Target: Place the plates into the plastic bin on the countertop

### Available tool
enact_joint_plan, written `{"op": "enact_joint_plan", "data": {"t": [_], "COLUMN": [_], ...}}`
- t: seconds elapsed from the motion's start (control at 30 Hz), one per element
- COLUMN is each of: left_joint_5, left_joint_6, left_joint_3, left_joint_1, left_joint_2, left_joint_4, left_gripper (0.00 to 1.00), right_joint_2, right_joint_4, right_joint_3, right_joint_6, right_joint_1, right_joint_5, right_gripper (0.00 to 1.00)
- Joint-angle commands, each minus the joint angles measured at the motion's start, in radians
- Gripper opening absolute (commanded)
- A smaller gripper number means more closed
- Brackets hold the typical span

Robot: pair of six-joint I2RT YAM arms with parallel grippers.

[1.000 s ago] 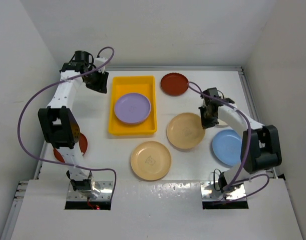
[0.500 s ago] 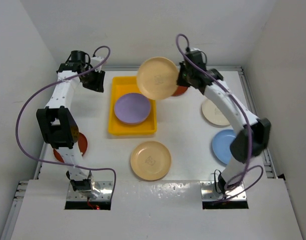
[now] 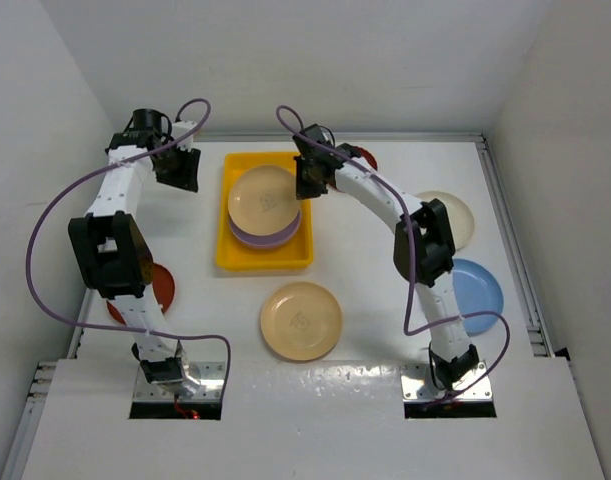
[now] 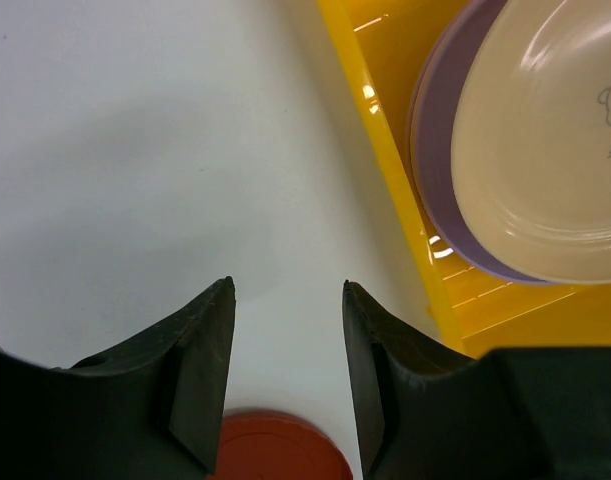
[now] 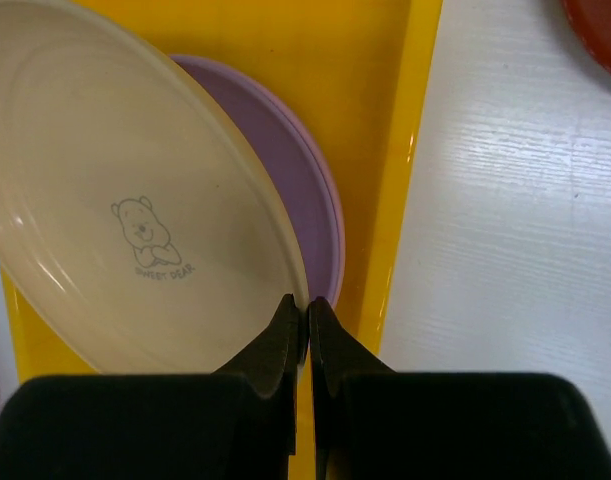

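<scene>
White worktop (image 3: 385, 340) carrying a yellow plastic bin (image 3: 247, 258). In the bin lies a purple plate (image 3: 260, 238). A tan plate (image 3: 265, 198) hangs tilted just above it, its rim clamped between the tightly closed jaws of the right pincer (image 5: 307, 305) beside the bin's right wall. Outside the bin are a second tan plate (image 3: 301, 320) near its front, a cream plate (image 3: 457, 218) and a light blue plate (image 3: 477, 295) well to its right, a dark red plate (image 3: 363, 158) off its back right corner, and a second dark red plate (image 3: 165, 290) towards its front left. The left pincer (image 4: 288, 290) stands just left of the bin, jaws moderately apart, gripping nothing.
</scene>
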Motion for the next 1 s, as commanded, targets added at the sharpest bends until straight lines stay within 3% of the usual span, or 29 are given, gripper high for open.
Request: {"op": "enact_joint_plan", "data": {"t": [0.0, 0.23, 0.4, 0.5, 0.8, 0.87, 0.97], "left_joint_5": [0.006, 0.024, 0.024, 0.024, 0.042, 0.091, 0.168], "left_joint_6": [0.001, 0.001, 0.001, 0.001, 0.001, 0.046, 0.162], "left_joint_3": [-0.011, -0.011, -0.011, -0.02, -0.021, -0.021, -0.011], "left_joint_1": [0.011, 0.011, 0.011, 0.011, 0.011, 0.002, -0.092], "left_joint_2": [-0.058, -0.058, -0.067, -0.067, -0.085, -0.098, -0.147], "left_joint_4": [0.024, 0.024, 0.024, 0.024, 0.024, 0.012, -0.051], "left_gripper": [0.5, 0.5, 0.5, 0.5, 0.5, 0.5, 0.56], "right_joint_2": [-0.006, 0.056, 0.072, 0.066, 0.0, -0.023, -0.092], "right_joint_4": [0.038, 0.065, 0.073, 0.08, 0.104, 0.091, 0.076], "right_joint_3": [0.012, -0.011, -0.011, -0.008, -0.06, -0.054, -0.048], "right_joint_6": [0.023, -0.006, -0.024, -0.066, -0.136, -0.144, -0.15], "right_joint_1": [0.0, 0.032, 0.032, 0.039, 0.055, 0.058, 0.045], "right_joint_5": [-0.027, -0.048, -0.033, -0.03, 0.053, 0.062, 0.082], "right_gripper": [0.0, 0.04, 0.27, 0.33, 0.36, 0.37, 0.5]}}
